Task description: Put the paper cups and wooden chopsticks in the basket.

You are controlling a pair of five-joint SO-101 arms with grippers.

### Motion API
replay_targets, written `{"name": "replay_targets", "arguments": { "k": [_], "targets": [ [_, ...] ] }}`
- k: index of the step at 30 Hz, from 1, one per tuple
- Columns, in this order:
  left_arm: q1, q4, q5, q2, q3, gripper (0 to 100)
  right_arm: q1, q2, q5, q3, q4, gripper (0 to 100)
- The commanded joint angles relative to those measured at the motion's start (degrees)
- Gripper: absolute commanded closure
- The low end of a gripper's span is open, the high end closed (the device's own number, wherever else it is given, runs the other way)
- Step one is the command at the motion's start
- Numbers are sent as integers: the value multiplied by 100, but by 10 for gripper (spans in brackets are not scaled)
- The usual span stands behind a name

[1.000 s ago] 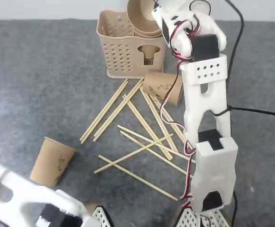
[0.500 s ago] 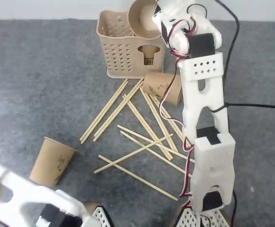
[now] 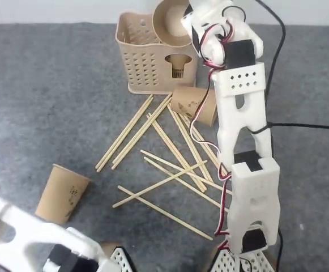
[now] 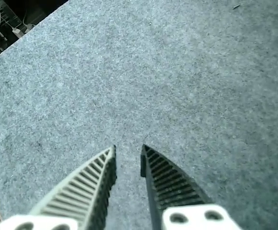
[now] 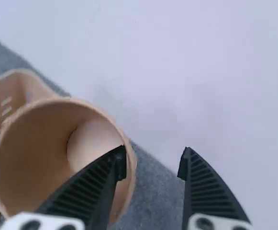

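Cup [image 3: 167, 22] has tipped over basket [image 3: 147, 62]; right fingers [image 5: 95, 187] spread, left fingers [image 4: 91, 187] barely parted. Release seems done: you withdraw, fetch next cup [image 3: 195, 105].

basket [image 3: 147, 56]: far side of the mat [image 3: 51, 102], centre.
rim cup [image 3: 170, 20]: tipped over the basket's far right corner, right gripper [image 5: 154, 152] just beside it.
side cup [image 3: 195, 105]: lying just in front of the basket's right corner, over chopstick ends.
chopsticks [image 3: 164, 153]: scattered mid-mat in front of the basket, crossing.
near cup [image 3: 62, 192]: lying left of the chopsticks, apart from them.
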Motion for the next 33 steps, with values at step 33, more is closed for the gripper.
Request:
{"name": "replay_targets", "arguments": {
  "k": [33],
  "targets": [
    [2198,2998,0,563,-2281,859,-233,-3495,352,2549,3626,880]
  ]
}}
